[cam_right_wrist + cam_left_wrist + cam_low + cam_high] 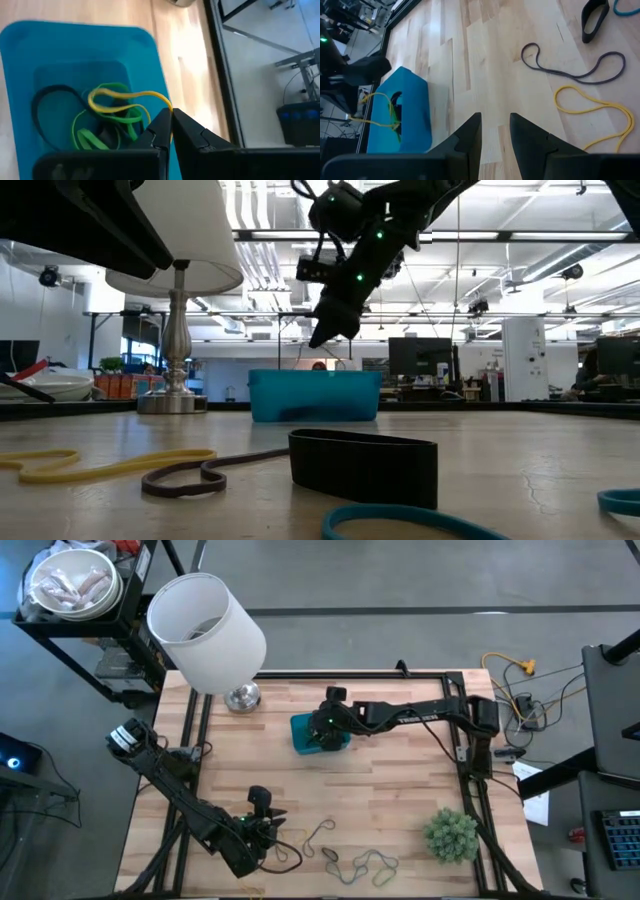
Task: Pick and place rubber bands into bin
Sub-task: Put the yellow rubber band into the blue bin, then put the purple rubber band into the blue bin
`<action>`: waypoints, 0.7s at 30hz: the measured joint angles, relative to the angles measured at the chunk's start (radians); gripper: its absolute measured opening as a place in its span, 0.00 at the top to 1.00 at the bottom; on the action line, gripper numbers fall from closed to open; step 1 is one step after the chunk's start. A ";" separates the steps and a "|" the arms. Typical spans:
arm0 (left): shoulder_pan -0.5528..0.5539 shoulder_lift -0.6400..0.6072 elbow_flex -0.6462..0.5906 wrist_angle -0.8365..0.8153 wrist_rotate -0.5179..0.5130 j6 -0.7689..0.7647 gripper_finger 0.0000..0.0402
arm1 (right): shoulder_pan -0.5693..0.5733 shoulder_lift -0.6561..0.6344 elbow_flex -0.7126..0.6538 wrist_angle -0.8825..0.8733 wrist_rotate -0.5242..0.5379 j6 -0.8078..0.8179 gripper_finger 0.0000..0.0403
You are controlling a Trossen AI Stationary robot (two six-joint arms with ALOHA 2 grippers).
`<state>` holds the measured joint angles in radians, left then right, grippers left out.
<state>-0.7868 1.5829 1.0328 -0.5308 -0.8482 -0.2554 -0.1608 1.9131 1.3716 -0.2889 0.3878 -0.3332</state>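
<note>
Blue plastic is what I see first: the bin (320,733) sits near the middle of the wooden surface (400,790). My right claw (171,120) hangs right over it, pressed together and pinching a yellow rubber band (131,96). That band droops down into the bin, where green bands (100,127) and a dark band (47,107) lie. My left claw (495,132) waits low over the front of the surface, spread a little and holding nothing. Near it lie a yellow loop (592,112), a grey loop (570,67) and a wide black band (595,20). A white lamp (205,630) stands at the back. A green plant ball (450,835) sits on the right.
</note>
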 joint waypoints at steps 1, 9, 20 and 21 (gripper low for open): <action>0.000 0.000 0.000 0.000 0.000 0.000 0.79 | 0.000 0.004 0.000 -0.006 -0.005 -0.001 0.98; 0.000 0.000 0.000 0.000 0.000 0.000 0.79 | -0.001 0.016 0.000 -0.010 -0.100 -0.002 0.92; 0.000 0.000 -0.002 0.000 0.000 -0.002 0.79 | 0.002 -0.009 0.023 -0.087 -0.099 0.025 0.76; 0.000 0.000 -0.005 0.002 0.003 -0.002 0.79 | 0.007 -0.020 0.031 -0.102 -0.098 0.034 0.76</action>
<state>-0.7872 1.5829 1.0283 -0.5286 -0.8452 -0.2577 -0.1542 1.8933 1.4022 -0.3905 0.2894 -0.2993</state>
